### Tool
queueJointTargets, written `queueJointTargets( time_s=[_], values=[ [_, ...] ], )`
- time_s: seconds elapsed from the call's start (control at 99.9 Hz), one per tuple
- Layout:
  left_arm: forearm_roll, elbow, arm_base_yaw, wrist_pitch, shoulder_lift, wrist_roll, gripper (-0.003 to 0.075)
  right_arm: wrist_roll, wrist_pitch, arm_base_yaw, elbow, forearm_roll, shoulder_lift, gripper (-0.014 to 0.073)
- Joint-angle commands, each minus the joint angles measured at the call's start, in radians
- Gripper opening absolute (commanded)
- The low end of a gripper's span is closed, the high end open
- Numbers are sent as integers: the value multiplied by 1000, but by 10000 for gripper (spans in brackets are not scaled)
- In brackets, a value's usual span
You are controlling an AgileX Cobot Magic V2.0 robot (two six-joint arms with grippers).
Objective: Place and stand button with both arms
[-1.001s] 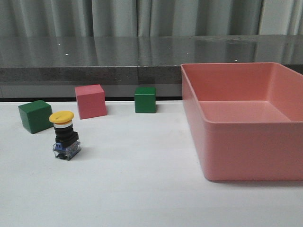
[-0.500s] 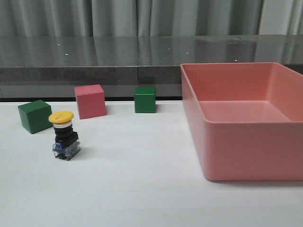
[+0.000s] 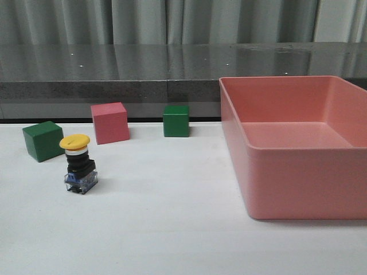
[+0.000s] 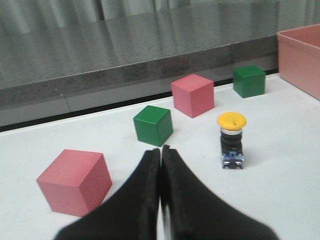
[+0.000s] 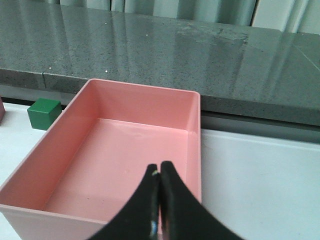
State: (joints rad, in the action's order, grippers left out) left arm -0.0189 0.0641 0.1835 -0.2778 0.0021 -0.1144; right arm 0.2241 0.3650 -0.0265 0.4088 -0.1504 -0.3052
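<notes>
The button (image 3: 78, 165) stands upright on the white table at the left, yellow cap up, black body on a clear-blue base. It also shows in the left wrist view (image 4: 231, 140). My left gripper (image 4: 160, 151) is shut and empty, short of the button and off to its side. My right gripper (image 5: 159, 167) is shut and empty, above the pink bin (image 5: 125, 165). Neither gripper shows in the front view.
The large pink bin (image 3: 298, 166) fills the right of the table. A green cube (image 3: 42, 140), a pink cube (image 3: 109, 122) and a second green cube (image 3: 175, 120) sit behind the button. Another pink cube (image 4: 75, 181) lies near my left gripper. A dark counter runs along the back.
</notes>
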Motion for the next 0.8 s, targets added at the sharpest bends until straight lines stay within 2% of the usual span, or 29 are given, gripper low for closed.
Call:
queueJointTargets(
  time_s=[0.0, 0.25, 0.79],
  values=[
    [-38, -3, -43, 122, -15, 81, -20, 1, -81, 4, 26, -7, -7, -61],
    [-69, -111, -115, 311, -37, 105, -20, 1, -81, 4, 26, -7, -7, -61],
    [-74, -109, -115, 315, -37, 105, -19, 1, -81, 4, 26, -7, -7, -61]
  ],
)
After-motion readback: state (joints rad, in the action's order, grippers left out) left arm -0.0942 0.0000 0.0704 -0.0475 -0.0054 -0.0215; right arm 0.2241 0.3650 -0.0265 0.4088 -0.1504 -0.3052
